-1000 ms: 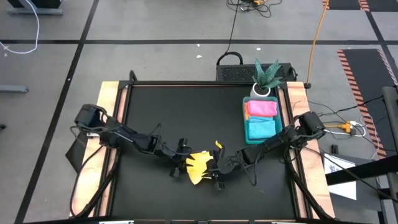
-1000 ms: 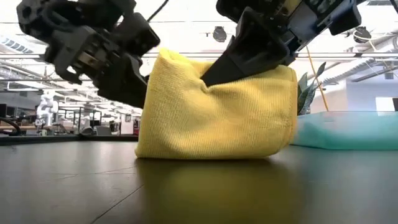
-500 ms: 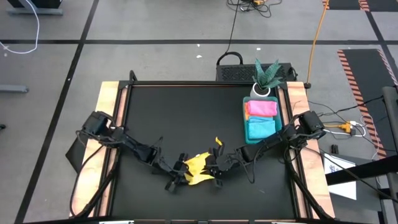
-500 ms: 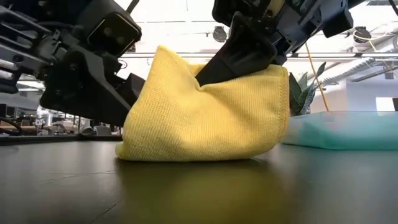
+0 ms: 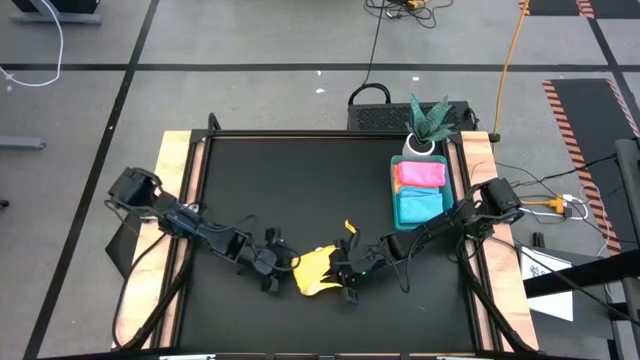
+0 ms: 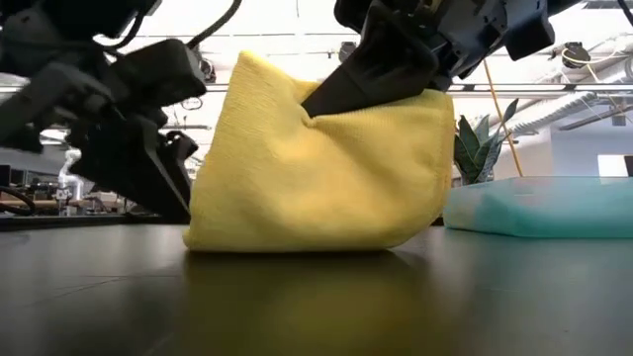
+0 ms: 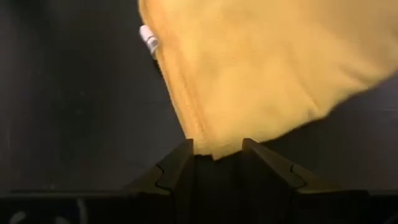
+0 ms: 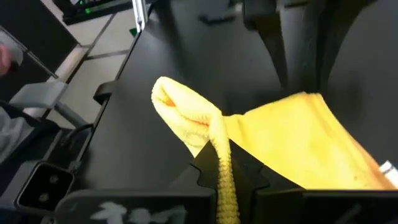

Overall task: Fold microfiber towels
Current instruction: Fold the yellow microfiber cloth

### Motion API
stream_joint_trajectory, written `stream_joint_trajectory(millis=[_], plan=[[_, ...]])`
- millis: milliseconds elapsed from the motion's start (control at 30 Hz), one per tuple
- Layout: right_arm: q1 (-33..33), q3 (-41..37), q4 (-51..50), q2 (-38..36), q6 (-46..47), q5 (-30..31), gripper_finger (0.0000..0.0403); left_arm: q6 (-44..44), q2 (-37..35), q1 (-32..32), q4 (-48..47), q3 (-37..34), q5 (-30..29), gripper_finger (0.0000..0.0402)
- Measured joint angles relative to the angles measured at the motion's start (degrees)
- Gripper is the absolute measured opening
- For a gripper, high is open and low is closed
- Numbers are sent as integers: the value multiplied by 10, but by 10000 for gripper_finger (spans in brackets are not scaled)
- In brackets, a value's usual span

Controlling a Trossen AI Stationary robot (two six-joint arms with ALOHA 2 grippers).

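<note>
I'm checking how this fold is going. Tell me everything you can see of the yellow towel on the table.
The yellow microfiber towel is a soft, finely ribbed cloth, bunched into a loose mound near the front middle of the black table. Its lower edge rests on the tabletop while the upper part is lifted. The right hand is shut on a doubled edge, holding it up. The left hand is open at the towel's opposite edge, the cloth's rim lying between its fingers. A small white tag shows at one border.

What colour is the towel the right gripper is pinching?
Plain yellow. The towel shows best in the low view, with the right gripper shut on its top fold.
</note>
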Motion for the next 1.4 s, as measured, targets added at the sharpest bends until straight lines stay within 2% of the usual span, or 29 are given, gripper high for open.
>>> stream_joint_trajectory(millis=[167,333,433,633,900,1067,1233,1400], plan=[[-12,0,17,0,-1,-16,4,12,54,1,65,-5,-33,140],[-29,0,12,0,7,-36,4,55,105,16,179,-4,-36,140],[-40,0,13,5,18,-55,4,80,114,32,210,-4,-37,140],[-53,-1,-38,14,51,-55,4,83,115,55,214,-2,-42,140],[-47,-1,-56,13,91,-41,4,79,87,41,217,-2,-40,140],[-33,-1,-84,-17,92,-40,4,101,83,32,252,-2,-15,140],[-23,0,-127,-59,106,-9,4,135,113,31,322,-2,18,140],[-22,0,-151,-71,125,-6,4,147,155,27,381,2,47,140]])
